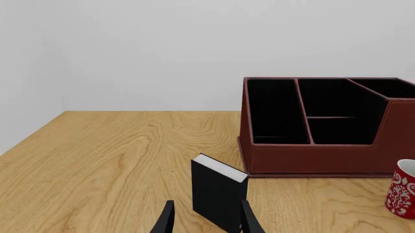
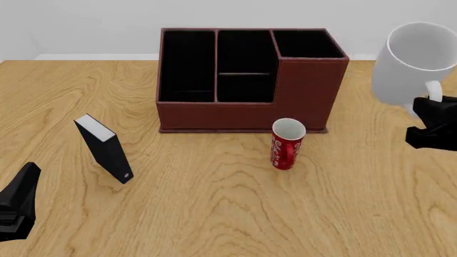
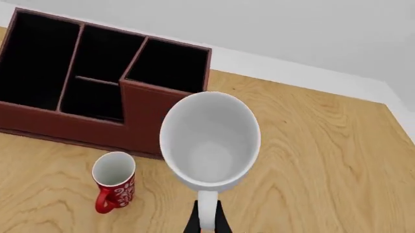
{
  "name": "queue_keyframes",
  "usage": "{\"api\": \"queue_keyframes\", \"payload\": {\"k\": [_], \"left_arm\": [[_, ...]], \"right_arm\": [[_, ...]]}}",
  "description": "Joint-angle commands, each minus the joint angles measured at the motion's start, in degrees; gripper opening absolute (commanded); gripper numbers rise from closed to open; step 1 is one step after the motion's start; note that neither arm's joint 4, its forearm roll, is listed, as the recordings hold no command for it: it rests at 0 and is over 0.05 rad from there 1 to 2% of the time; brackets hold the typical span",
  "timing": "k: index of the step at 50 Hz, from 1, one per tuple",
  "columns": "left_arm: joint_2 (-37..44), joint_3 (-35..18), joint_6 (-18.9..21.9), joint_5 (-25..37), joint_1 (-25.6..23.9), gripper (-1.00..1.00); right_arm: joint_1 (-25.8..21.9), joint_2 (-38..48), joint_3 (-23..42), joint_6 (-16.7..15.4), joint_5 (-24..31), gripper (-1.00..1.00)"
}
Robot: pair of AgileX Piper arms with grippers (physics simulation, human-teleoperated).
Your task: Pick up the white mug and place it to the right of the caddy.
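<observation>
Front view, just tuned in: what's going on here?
The right gripper is shut on the handle of the white mug, holding it in the air to the right of the caddy. The left gripper is open and idle near the black box. The red mug stands before the caddy.

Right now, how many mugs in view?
2. White mug held aloft by the right gripper, right of the caddy; red mug upright on the table before the caddy.
</observation>
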State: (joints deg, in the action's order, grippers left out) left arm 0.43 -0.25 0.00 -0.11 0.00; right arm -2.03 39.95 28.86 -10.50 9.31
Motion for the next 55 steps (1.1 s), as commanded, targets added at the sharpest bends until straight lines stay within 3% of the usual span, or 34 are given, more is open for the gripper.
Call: {"api": "queue_keyframes", "payload": {"k": [1, 24, 55], "left_arm": [[0.0, 0.0, 0.0, 0.0, 0.0, 1.0], [0.0, 0.0, 0.0, 0.0, 0.0, 1.0], [0.0, 0.0, 0.0, 0.0, 0.0, 1.0]], "right_arm": [[5.11, -0.1, 1.64, 0.91, -0.09, -1.0], [9.25, 8.94, 4.57, 1.4, -6.02, -1.0], [10.44, 21.44, 13.58, 2.93, -10.08, -1.0]]}}
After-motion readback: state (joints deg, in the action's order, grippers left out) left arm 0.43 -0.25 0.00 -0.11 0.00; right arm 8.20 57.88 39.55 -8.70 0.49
